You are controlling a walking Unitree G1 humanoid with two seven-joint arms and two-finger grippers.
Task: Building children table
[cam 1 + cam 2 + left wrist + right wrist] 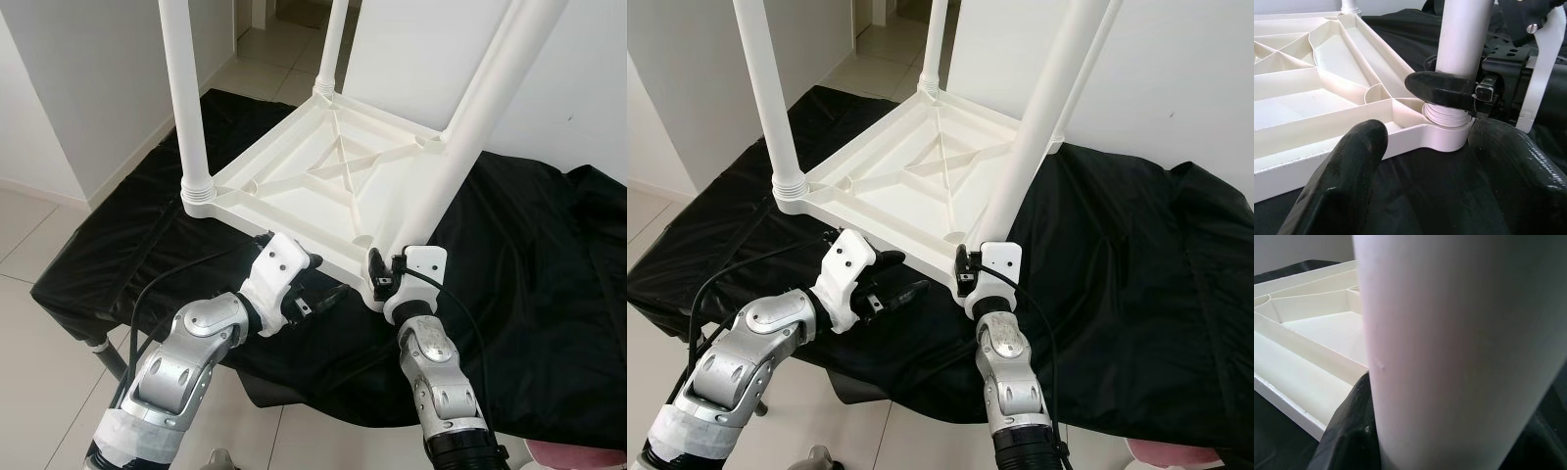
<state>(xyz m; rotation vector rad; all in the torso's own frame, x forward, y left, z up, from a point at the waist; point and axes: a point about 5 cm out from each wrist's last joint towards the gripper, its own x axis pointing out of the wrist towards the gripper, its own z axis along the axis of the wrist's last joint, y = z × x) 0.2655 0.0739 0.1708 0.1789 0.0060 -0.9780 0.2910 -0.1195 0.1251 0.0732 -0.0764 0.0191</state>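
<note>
Inverted white table top [323, 181] resting on black cloth [529, 255], with right gripper [1449, 93] clamped around the nearest leg [485, 117] just above its socket, and left gripper [318, 299] spread open beside the near edge.

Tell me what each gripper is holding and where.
Right gripper clamps the near table leg just above its socket. Left gripper, open, holds nothing.
</note>
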